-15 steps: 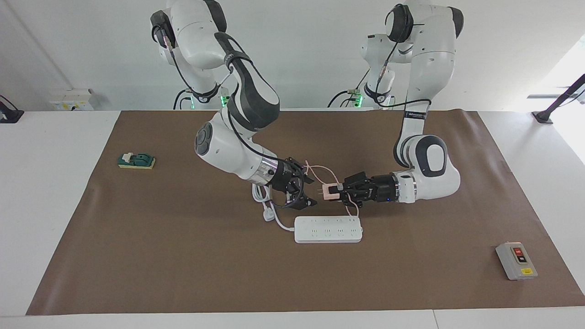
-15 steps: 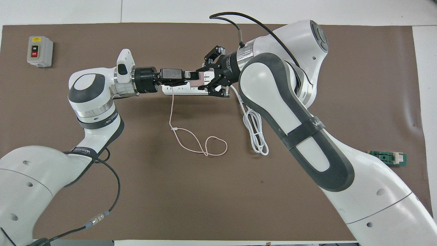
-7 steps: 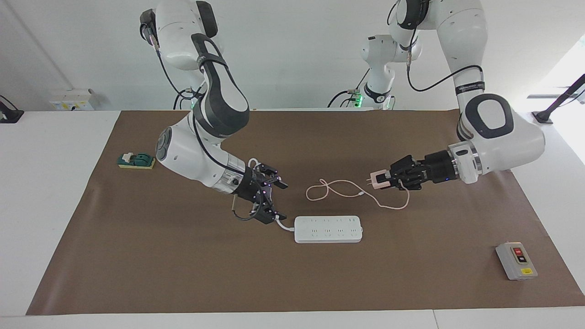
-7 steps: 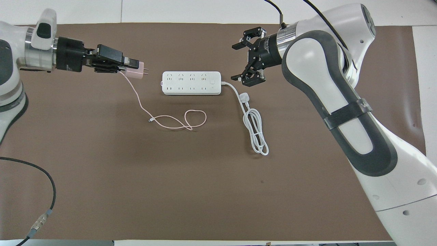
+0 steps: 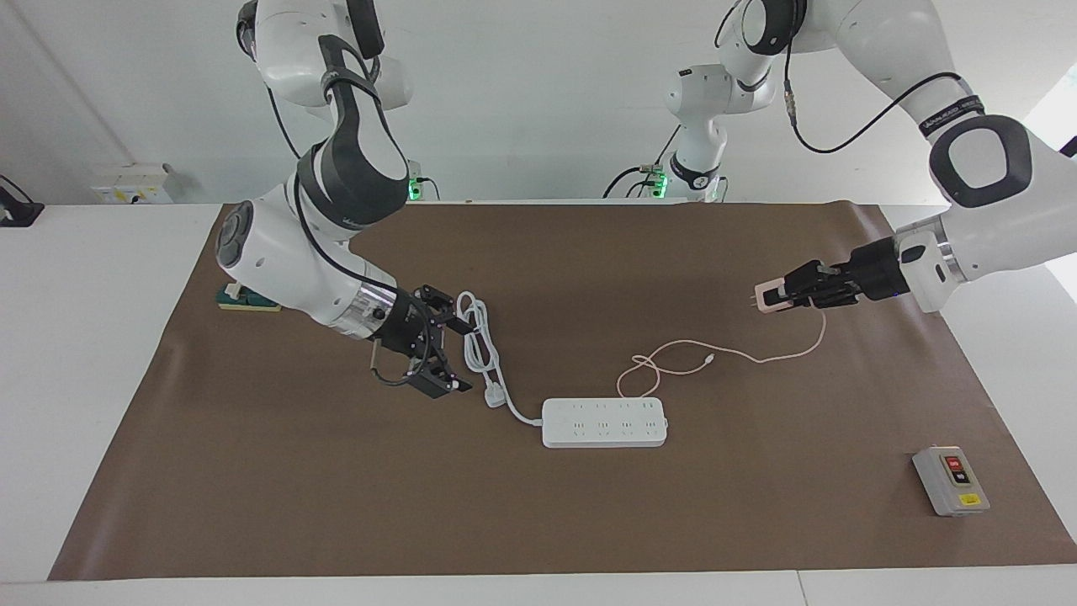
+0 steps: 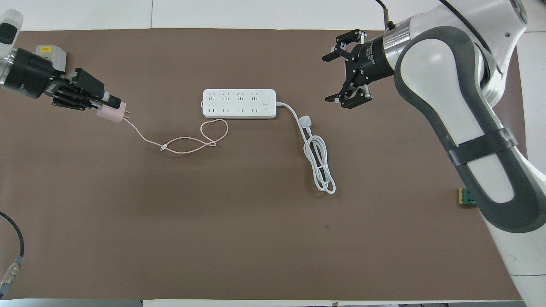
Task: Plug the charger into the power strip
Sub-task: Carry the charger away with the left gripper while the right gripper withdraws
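Over the worktop's (image 5: 252, 505) left-arm end, my left claw (image 5: 778, 296) clamps the small pale-pink cube charger (image 5: 764, 297), well apart from the long flat white power strip (image 5: 604, 422).
Prongs must turn downward and centre over one socket before I press; my right claw (image 5: 442, 349) hangs wide, empty, over the brown mat beside the strip's cord.

A robotics lab, by every sign: two white Franka-type arms are mounted at twelve o'clock of the facing view against a bare white wall, with green status lights (image 5: 659, 179) glowing at their bases and black cables looped along their links. A plain white table (image 5: 101, 353) carries a brown paper mat (image 5: 538, 522) as a staged work surface, on which test props sit well apart, such as a grey switch box (image 5: 951, 481) at four o'clock and a green block (image 5: 244, 296) at nine o'clock. A wall-mounted electrical box (image 5: 132, 183) sits at ten o'clock.
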